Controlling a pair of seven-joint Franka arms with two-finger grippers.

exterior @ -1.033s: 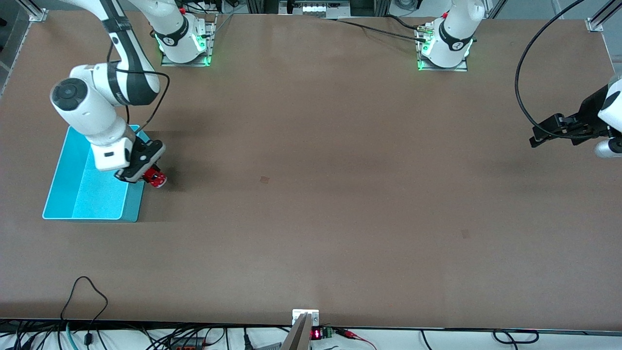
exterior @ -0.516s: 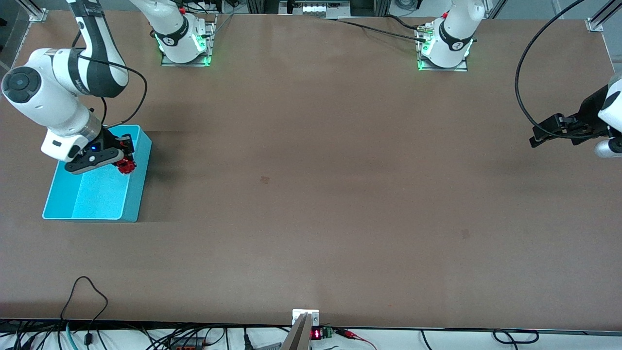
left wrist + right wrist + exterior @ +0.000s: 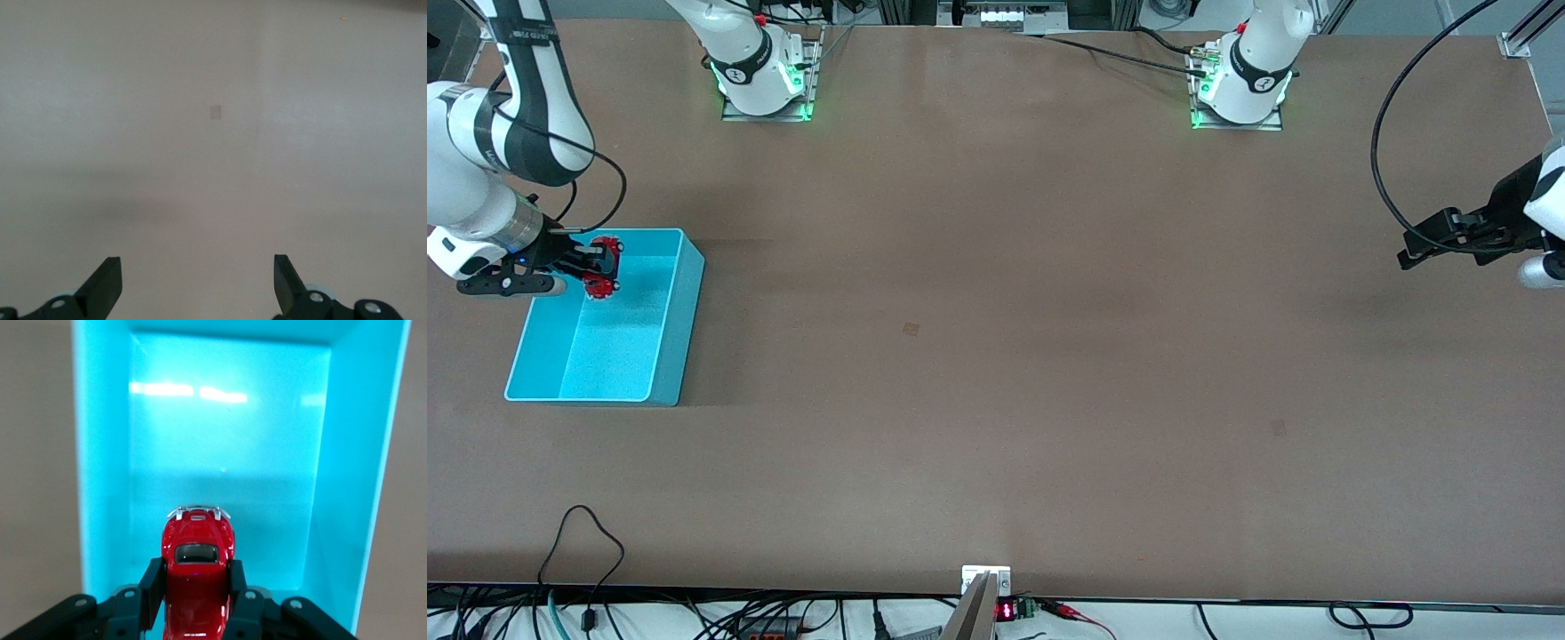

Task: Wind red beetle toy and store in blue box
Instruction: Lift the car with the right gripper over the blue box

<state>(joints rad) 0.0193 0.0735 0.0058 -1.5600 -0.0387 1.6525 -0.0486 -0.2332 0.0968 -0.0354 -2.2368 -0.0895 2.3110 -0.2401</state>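
Note:
The red beetle toy (image 3: 602,267) (image 3: 197,567) hangs clamped between the black fingers of my right gripper (image 3: 596,267) (image 3: 195,585), which is shut on its sides. The gripper holds it over the open top of the blue box (image 3: 680,307) (image 3: 227,440), above the box's end that lies farther from the front camera. The box stands at the right arm's end of the table, and its floor shows bare under the toy. My left gripper (image 3: 1414,253) (image 3: 198,283) waits at the left arm's end of the table, open, with nothing between its fingers.
The brown tabletop (image 3: 996,356) spreads wide between the two arms. Both arm bases (image 3: 760,71) (image 3: 1240,84) stand along the edge farthest from the front camera. Cables (image 3: 587,533) lie along the edge nearest to it.
My right gripper has carried the toy from beside the box's long wall, over that wall, to above the inside of the box. The left arm has not moved.

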